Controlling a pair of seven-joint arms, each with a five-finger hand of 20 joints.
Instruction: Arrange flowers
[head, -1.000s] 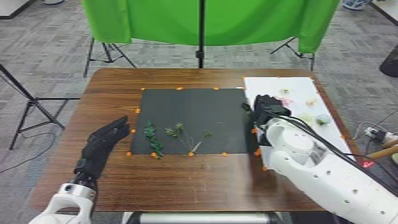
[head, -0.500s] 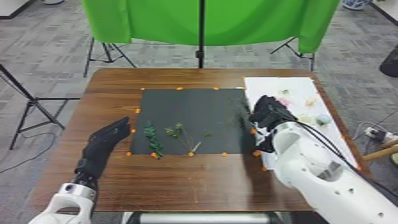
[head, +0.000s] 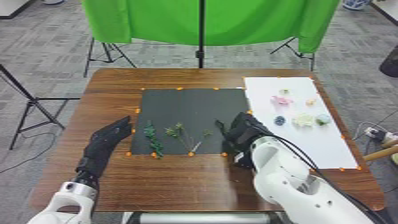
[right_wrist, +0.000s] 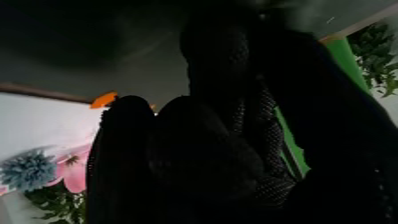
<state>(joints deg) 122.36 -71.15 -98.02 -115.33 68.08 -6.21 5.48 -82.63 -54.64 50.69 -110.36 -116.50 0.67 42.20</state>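
Note:
In the head view my right hand (head: 242, 129) is over the right edge of the dark mat (head: 182, 107), its fingers closed on a dark green sprig (head: 220, 125). My right hand (right_wrist: 209, 150) has bunched fingers in the right wrist view, where the sprig cannot be made out. Left of the mat, my left hand (head: 108, 134) is open. A leafy stem (head: 153, 140) and thin green stems (head: 180, 134) lie on the mat's lower part. The white sheet (head: 306, 150) holds a pink flower (head: 282, 100), a dark blue flower (head: 280, 120), a cream flower (head: 303, 119) and a peach flower (head: 311, 102).
Orange tabs (head: 190, 154) line the mat's edges on the brown wooden table (head: 178, 182). Behind the table hangs a green cloth (head: 160, 22) on a stand. My right forearm (head: 293, 180) extends over the table's lower right part.
My right hand has moved left and toward the near edge, off the white sheet, with the sprig moving along. More flowers are uncovered. The left hand has stayed still.

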